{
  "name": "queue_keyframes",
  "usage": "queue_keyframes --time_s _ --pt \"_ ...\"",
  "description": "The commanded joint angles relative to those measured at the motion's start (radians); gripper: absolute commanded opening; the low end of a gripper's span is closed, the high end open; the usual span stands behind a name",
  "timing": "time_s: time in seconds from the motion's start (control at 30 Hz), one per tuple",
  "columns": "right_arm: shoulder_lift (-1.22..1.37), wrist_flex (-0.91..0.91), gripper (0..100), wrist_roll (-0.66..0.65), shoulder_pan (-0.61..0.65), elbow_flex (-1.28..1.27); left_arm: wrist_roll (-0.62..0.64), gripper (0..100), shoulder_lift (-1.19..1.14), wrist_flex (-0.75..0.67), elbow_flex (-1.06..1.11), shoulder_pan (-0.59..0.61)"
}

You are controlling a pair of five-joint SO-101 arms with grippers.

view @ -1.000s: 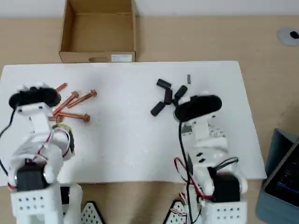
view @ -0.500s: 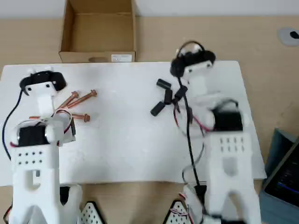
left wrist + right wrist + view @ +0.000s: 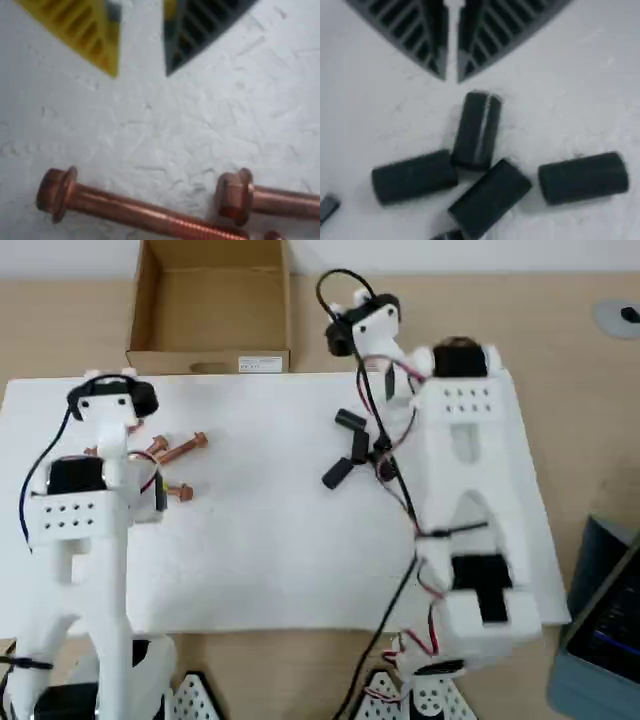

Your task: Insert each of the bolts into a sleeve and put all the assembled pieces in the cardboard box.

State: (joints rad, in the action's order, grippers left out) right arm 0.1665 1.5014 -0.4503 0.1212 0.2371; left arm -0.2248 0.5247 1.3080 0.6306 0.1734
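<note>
Several copper bolts (image 3: 168,448) lie on the left of the white mat, under my left arm (image 3: 108,400). In the left wrist view two bolts (image 3: 125,211) (image 3: 235,196) lie just ahead of my left gripper (image 3: 140,72), which stands open and empty above the mat. Several black sleeves (image 3: 350,447) lie in a loose cluster at the mat's middle right. My right gripper (image 3: 451,77) hovers shut and empty just short of one sleeve (image 3: 477,130), with others (image 3: 415,175) (image 3: 582,177) beyond. The open cardboard box (image 3: 140,310) stands beyond the mat at the far left.
The white mat (image 3: 260,560) covers part of the wooden table. A grey device (image 3: 605,640) sits at the right edge and a grey round thing (image 3: 620,315) at the far right corner. A small dark stub (image 3: 327,207) lies beside the sleeves.
Both arms have unfolded and stretched forward from near the front edge. The left arm now reaches over the bolts, the right over and past the sleeves.
</note>
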Motion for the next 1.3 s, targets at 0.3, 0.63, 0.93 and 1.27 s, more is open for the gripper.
queue_keyframes --time_s 0.3,0.63,0.93,1.27 --pt "0.403 0.216 13.6 -0.230 0.021 0.545 -0.058 8 -0.079 0.037 -0.084 -0.011" --pt "0.561 0.239 16.6 -0.262 0.088 0.694 -0.063 8 -0.079 0.040 -0.083 -0.011" --pt "0.680 0.238 16.6 -0.259 0.120 0.800 -0.063 8 -0.079 0.038 -0.080 -0.011" --pt "0.866 0.238 16.6 -0.259 0.120 0.974 -0.063 8 -0.079 0.038 -0.077 -0.011"
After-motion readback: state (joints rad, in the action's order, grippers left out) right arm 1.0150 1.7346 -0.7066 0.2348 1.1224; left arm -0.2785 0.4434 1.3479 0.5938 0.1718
